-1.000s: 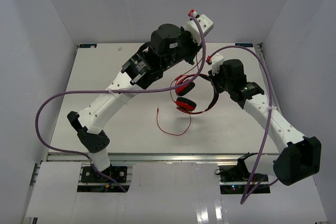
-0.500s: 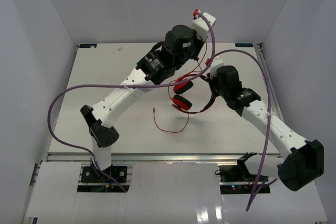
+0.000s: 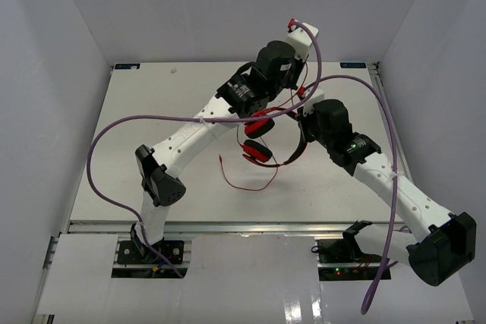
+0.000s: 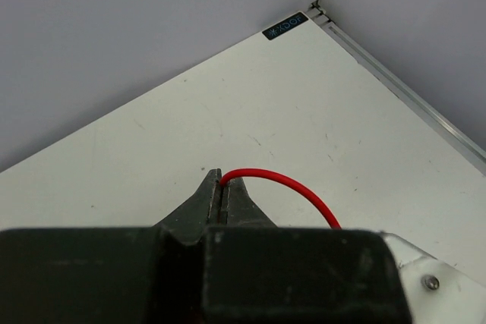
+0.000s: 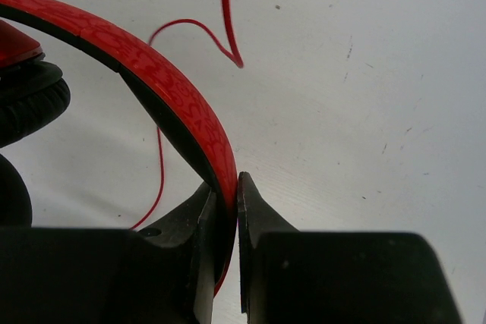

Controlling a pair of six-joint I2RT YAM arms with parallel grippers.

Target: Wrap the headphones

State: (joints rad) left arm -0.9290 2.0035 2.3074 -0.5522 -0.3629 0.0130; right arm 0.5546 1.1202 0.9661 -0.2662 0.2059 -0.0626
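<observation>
The red headphones [image 3: 260,149] hang above the table centre, two round earcups stacked and the headband [image 5: 178,104] curving right. My right gripper [image 5: 228,187] is shut on the headband, whose red outside and black inside pass between the jaws. Two black ear pads show at the left of the right wrist view. My left gripper [image 4: 222,181] is shut on the thin red cable [image 4: 292,186], which arcs off to the right from the fingertips. In the top view the left gripper [image 3: 287,96] is up behind the earcups. The cable's loose end [image 3: 247,180] trails in a loop on the table.
Thick purple robot cables [image 3: 137,123] loop over both arms and off the table's left side. White walls close in the table [image 3: 152,96] on three sides. The back right corner with its metal edge rail [image 4: 410,100] shows in the left wrist view.
The left arm has swung right and down, carrying the cable toward the right arm. The headphones shifted slightly left and the table loop of cable spread slightly wider.
</observation>
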